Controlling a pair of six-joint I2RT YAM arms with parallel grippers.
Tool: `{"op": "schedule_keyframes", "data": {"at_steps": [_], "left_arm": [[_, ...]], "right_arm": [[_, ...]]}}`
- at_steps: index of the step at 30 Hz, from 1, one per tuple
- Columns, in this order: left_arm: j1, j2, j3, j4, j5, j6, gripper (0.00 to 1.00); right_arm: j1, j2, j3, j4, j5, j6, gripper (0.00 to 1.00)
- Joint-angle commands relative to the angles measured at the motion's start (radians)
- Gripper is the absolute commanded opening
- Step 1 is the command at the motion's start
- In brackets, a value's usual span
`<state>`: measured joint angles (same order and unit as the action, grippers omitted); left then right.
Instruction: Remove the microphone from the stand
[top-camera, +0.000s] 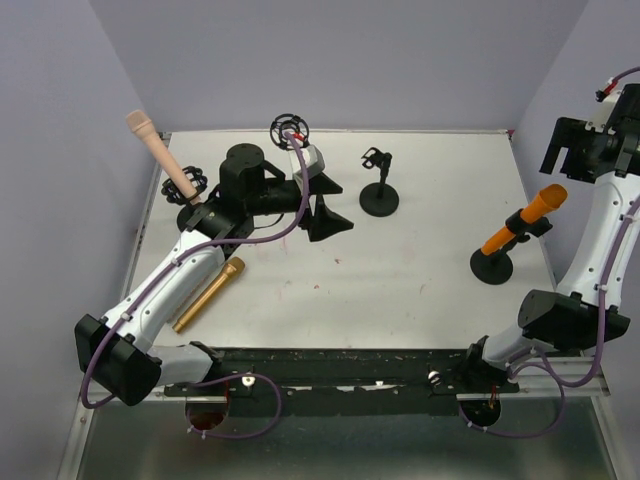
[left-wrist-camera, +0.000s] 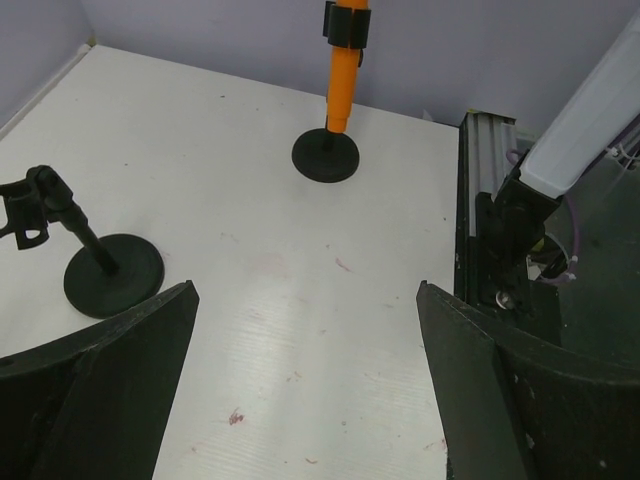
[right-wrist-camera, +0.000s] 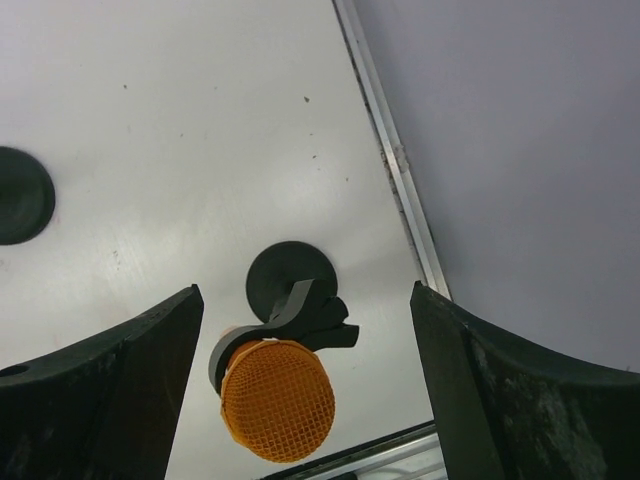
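An orange microphone (top-camera: 525, 220) leans in the clip of a black round-based stand (top-camera: 492, 267) at the right of the table. My right gripper (top-camera: 583, 158) hangs open high above it. In the right wrist view the microphone's orange mesh head (right-wrist-camera: 277, 400) and its clip (right-wrist-camera: 305, 322) lie below and between the spread jaws of the right gripper (right-wrist-camera: 305, 290), not touching them. My left gripper (top-camera: 325, 205) is open and empty at the back middle. From the left gripper (left-wrist-camera: 305, 290) the orange microphone (left-wrist-camera: 343, 75) shows far ahead.
An empty black stand (top-camera: 380, 195) stands at the back centre, also in the left wrist view (left-wrist-camera: 110, 270). A beige microphone (top-camera: 160, 150) sits in a stand at the back left. A gold microphone (top-camera: 210, 293) lies on the table beside the left arm. A ring-mount stand (top-camera: 289, 130) stands at the back.
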<state>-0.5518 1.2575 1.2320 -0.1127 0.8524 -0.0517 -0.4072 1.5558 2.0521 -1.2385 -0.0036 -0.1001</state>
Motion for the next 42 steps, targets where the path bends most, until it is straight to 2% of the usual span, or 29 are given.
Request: {"op": "schedule_keyframes", "data": {"at_steps": [1,9,11,13,18,23,29,31,38,42], "left_arm": [[-0.003,-0.023,-0.025,0.056,-0.038,-0.037,0.98],[0.006,-0.009,-0.031,0.108,0.010,-0.091,0.98],[0.009,0.002,-0.026,0.133,0.025,-0.096,0.98],[0.010,0.011,-0.019,0.133,0.033,-0.096,0.97],[0.010,0.026,-0.012,0.131,0.027,-0.094,0.95],[0.016,0.036,0.000,0.123,0.033,-0.068,0.95],[0.016,0.060,0.024,0.123,0.036,-0.040,0.95],[0.015,0.078,0.055,0.085,0.028,-0.031,0.96],[0.012,0.128,0.130,0.047,0.007,-0.003,0.99],[0.018,0.128,0.150,0.044,0.037,-0.005,0.98]], "right_arm": [[-0.008,-0.023,-0.050,-0.053,-0.090,0.031,0.92],[-0.008,-0.111,-0.248,-0.084,-0.108,-0.004,0.92],[-0.008,-0.117,-0.254,-0.082,-0.139,-0.004,0.88],[-0.008,-0.115,-0.250,-0.081,-0.180,-0.004,0.82],[-0.008,-0.112,-0.247,-0.065,-0.275,-0.020,0.60],[-0.008,-0.106,-0.227,-0.058,-0.514,-0.013,0.35],[-0.001,-0.059,-0.168,-0.023,-0.686,0.029,0.20],[0.042,-0.039,-0.158,-0.004,-0.708,0.039,0.19],[0.335,0.071,-0.070,0.031,-0.658,0.045,0.18],[0.383,0.163,0.055,0.047,-0.746,0.092,0.11]]}}
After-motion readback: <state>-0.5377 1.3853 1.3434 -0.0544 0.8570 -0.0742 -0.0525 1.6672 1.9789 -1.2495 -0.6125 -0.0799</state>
